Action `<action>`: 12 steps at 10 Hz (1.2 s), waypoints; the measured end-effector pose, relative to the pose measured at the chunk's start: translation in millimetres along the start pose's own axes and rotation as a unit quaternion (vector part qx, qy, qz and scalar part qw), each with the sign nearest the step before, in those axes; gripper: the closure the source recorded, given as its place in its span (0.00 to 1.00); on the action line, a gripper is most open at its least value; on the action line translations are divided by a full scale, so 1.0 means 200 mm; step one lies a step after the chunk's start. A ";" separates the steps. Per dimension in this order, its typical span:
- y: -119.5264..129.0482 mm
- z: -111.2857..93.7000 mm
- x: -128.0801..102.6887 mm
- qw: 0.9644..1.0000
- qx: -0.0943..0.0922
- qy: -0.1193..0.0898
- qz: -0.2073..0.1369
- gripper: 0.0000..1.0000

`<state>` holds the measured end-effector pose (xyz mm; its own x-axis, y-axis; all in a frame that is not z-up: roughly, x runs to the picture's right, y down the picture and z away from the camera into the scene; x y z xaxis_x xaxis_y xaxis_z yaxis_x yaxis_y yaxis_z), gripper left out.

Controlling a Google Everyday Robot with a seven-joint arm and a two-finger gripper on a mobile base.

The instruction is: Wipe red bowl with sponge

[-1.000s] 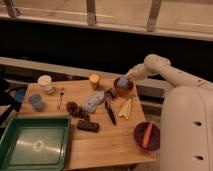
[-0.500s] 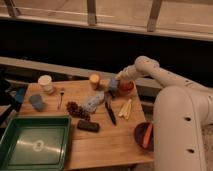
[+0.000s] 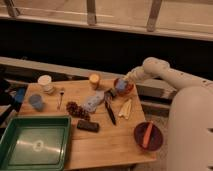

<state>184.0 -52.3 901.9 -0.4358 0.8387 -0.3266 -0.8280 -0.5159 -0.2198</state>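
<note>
Gripper (image 3: 120, 88) clamps small light-blue sponge (image 3: 120, 85) above small orange-red bowl (image 3: 123, 86); wiping step; next you scrub round rim

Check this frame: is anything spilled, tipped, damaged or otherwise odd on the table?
Nothing stands out. The red bowl sits upright at the table's far edge with the sponge held over it and the gripper at the bowl. The maroon bowl, green tray and cups look upright, and no spill shows.
</note>
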 end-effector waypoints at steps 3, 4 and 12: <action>-0.04 0.00 -0.10 1.000 -0.005 -0.012 0.010 0.82; -0.03 0.03 -0.15 1.000 -0.010 -0.013 0.009 0.82; 0.02 0.06 -0.07 1.000 0.007 0.001 -0.004 0.82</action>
<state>182.7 -65.2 915.9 -0.4282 0.8430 -0.3257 -0.8369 -0.5059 -0.2089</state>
